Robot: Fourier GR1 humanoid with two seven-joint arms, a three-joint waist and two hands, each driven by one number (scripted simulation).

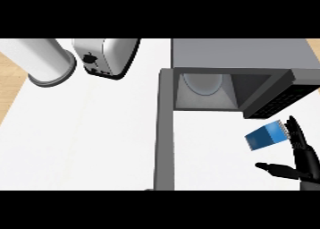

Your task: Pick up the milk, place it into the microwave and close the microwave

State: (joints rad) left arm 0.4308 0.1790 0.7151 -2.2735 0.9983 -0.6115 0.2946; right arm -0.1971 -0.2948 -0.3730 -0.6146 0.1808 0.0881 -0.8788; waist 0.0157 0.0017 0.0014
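The milk [265,137], a small blue carton with a white end, is seen tilted at the near right of the white counter [83,134], just in front of the microwave's black control panel [281,100] and outside the oven cavity. The right hand [305,159] is shown at the lower right with fingers [296,134] held straight and pointing far, their tips touching the carton's right end, while the thumb [275,169] is stretched out to the left, apart from the carton; nothing is gripped. The microwave [245,56] stands at the far right with its door [164,129] swung wide open toward the near side, and a glass turntable [204,84] is visible inside. At the far left, 1 white cylinder [47,60] and 1 toaster [107,56] are set side by side. The left hand is not seen.
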